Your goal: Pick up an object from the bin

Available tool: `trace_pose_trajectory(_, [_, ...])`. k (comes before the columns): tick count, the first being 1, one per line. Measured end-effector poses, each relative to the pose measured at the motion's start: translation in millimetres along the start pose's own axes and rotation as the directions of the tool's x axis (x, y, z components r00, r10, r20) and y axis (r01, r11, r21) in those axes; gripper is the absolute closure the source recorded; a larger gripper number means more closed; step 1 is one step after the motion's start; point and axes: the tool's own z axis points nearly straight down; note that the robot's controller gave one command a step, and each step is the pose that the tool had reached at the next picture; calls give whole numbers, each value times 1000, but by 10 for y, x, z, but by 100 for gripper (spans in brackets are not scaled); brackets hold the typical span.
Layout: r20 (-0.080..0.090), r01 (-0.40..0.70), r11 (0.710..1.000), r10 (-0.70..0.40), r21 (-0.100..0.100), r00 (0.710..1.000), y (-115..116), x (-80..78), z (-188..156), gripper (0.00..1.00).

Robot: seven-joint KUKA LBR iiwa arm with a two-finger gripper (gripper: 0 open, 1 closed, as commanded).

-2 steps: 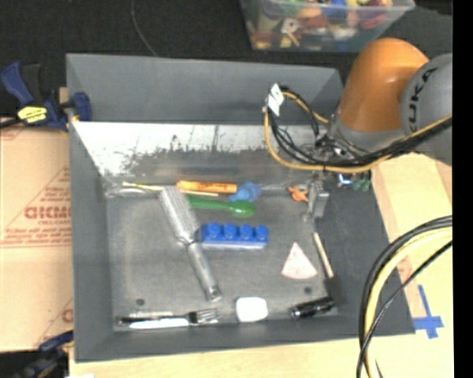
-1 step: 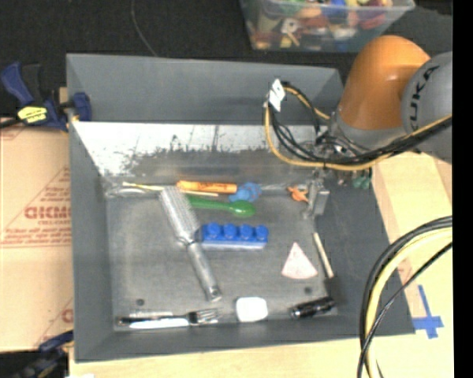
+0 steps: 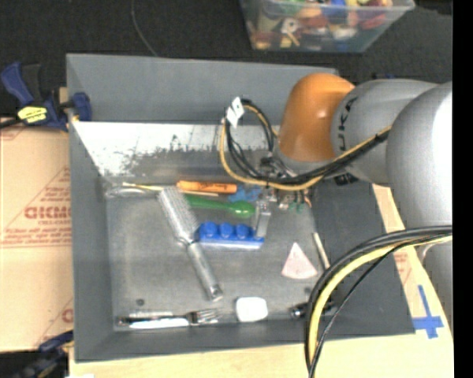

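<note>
My gripper point(image 3: 263, 219) hangs low near the middle of the bin, below the orange wrist cover. It is at the right end of a blue studded brick point(image 3: 229, 235), which lies flat on the bin floor. Just behind the brick lies a green spoon-like piece point(image 3: 219, 204), and behind that an orange pen point(image 3: 206, 187). Left of the brick, a silver brush with a metal handle point(image 3: 189, 241) lies slanted. Nothing is seen held in the gripper.
A pink wedge point(image 3: 299, 263) and a thin stick point(image 3: 320, 249) lie to the right of the brick. A white oval lump point(image 3: 251, 309) and a fork point(image 3: 167, 319) rest along the front wall. The arm and its cables cover the bin's right rear.
</note>
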Motion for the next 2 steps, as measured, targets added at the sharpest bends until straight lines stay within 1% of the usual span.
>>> trace_pose_trajectory(1, [10, 371, 929, -371, 9, 929, 67, -27, -480, 0])
trace_pose_trajectory(2, [7, -4, 1000, 4, 1, 1000, 309, 98, -237, 0])
